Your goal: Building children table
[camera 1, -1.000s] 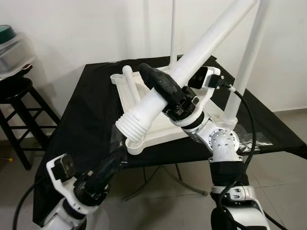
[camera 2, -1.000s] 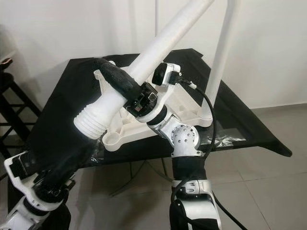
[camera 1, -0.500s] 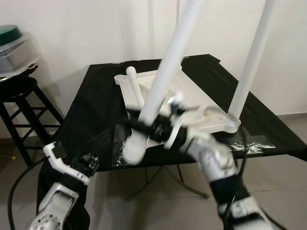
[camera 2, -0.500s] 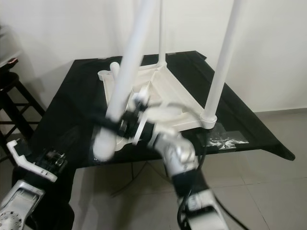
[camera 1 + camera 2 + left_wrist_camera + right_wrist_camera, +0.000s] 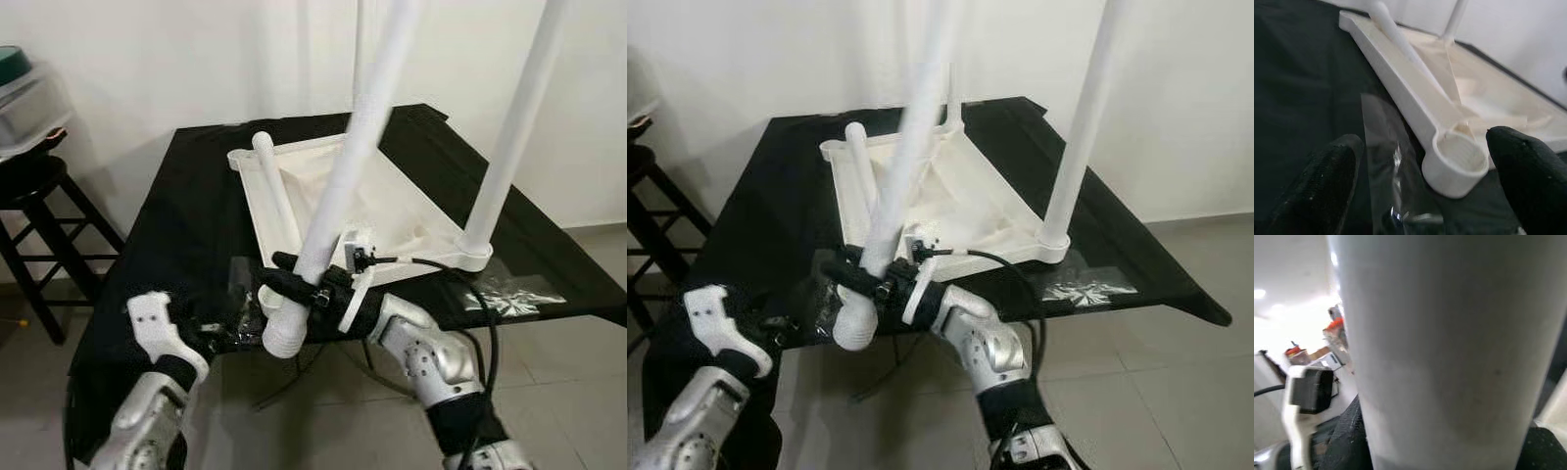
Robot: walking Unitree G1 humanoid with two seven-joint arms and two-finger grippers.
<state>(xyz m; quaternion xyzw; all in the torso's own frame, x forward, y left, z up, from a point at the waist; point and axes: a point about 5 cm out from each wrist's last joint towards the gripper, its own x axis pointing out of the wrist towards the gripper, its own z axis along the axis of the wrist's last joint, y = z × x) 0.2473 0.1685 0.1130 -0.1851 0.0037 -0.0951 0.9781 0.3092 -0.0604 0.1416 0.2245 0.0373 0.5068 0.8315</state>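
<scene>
Since 1 s ago: the leg (image 5: 338, 201) we hold has swung from a shallow slant to near upright, and its threaded end has come down past the near edge of the black table (image 5: 186, 206); our left arm has risen toward that edge.

Black table: carries the white tabletop (image 5: 387, 211) lying upside down, w/ two legs already standing in its far and right corner sockets. A third leg (image 5: 274, 191) lies loose along the tabletop's left rail.

Stool (image 5: 34, 211): at far left, beside the table, w/ a plastic box on it.

Right gripper (image 5: 299, 286): clamped round the held leg just above the threads, at the table's near edge, close to the empty near-corner socket (image 5: 1458, 155).

Left gripper (image 5: 1425, 181): fingers spread wide, nothing between them but air; the empty socket and a clear plastic bag (image 5: 1388, 166) lie just ahead of the fingertips.
</scene>
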